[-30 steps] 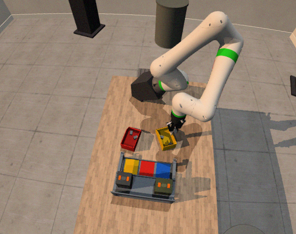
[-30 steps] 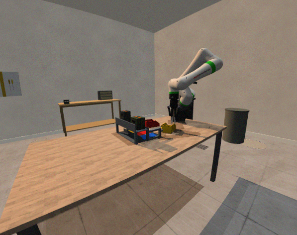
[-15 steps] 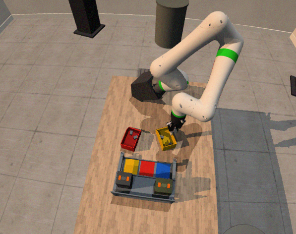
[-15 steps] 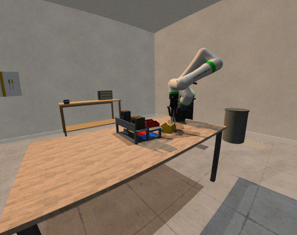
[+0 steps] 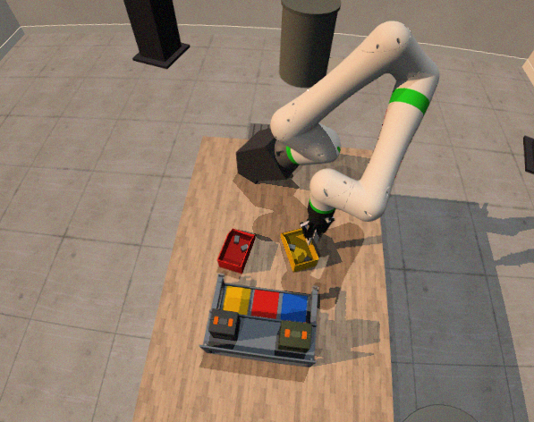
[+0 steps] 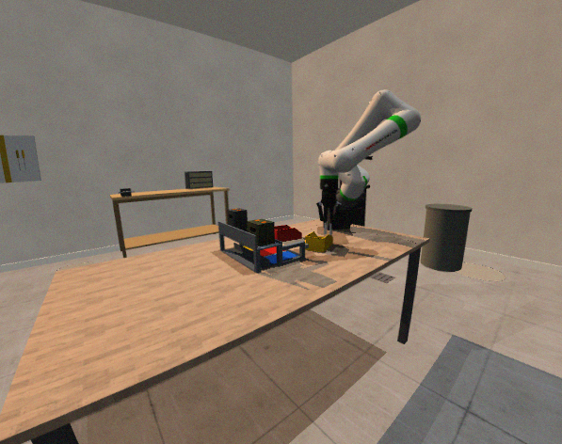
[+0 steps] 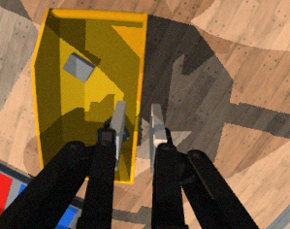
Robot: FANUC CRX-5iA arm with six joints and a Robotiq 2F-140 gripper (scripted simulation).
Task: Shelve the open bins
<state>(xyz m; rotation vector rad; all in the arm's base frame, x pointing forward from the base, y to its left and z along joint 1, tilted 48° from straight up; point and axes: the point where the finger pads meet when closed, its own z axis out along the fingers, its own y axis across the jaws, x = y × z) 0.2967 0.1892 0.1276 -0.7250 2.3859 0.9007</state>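
Observation:
The yellow bin [image 5: 299,250] stands on the table in front of the shelf [image 5: 262,319], with a grey part [image 7: 78,67] inside; it also shows in the side view [image 6: 318,242] and the wrist view [image 7: 89,91]. My gripper [image 7: 137,115] points straight down with its fingers a little apart, one on each side of the bin's right long wall, and a gap shows at the wall. It also shows in the overhead view [image 5: 313,234]. The red bin [image 5: 235,249] stands to the left with grey parts in it. The shelf carries a yellow mark [image 5: 236,299], a red mark [image 5: 265,303] and a blue mark [image 5: 294,307].
A dark box [image 5: 224,323] and a green box [image 5: 295,335] sit on the shelf's upper board behind the marks. The arm's base block [image 5: 260,158] stands at the table's far end. A grey cylinder [image 6: 445,236] stands on the floor beside the table.

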